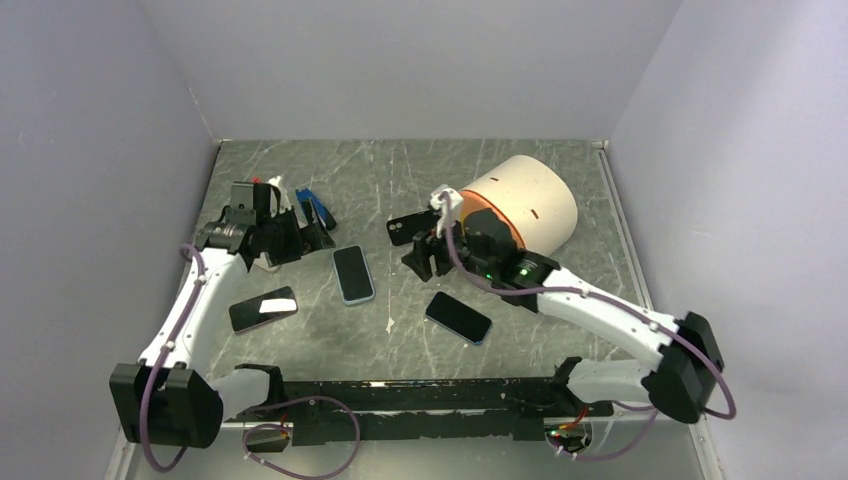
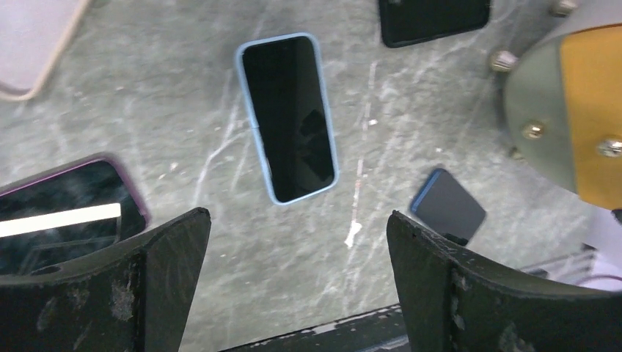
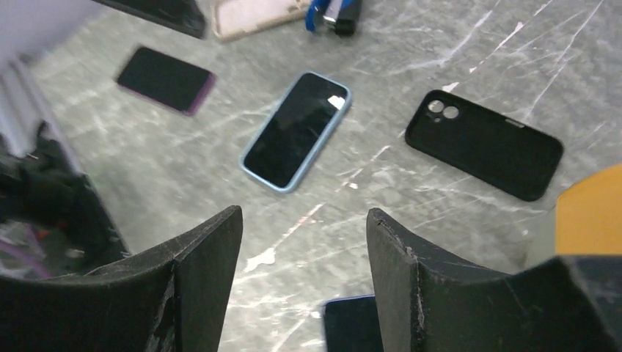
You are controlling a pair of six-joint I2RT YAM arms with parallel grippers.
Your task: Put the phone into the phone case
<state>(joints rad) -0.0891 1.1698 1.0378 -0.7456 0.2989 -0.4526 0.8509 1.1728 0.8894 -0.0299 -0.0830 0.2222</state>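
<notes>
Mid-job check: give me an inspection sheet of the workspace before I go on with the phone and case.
Surface: grey marbled table, scuffed, no spills seen.
Job's things: black phone case lies flat, apart from the phones. Light-blue-cased phone, purple-edged phone and blue-edged phone all lie flat, screens up.
Clutter: white cylinder with an orange band by the right arm; beige case; blue item at the back.
Grippers: left gripper fingers wide apart, empty; right gripper fingers apart, empty.
Cables: purple cables run along both arms, clear of the phones.
Surroundings: pale walls on three sides.
</notes>
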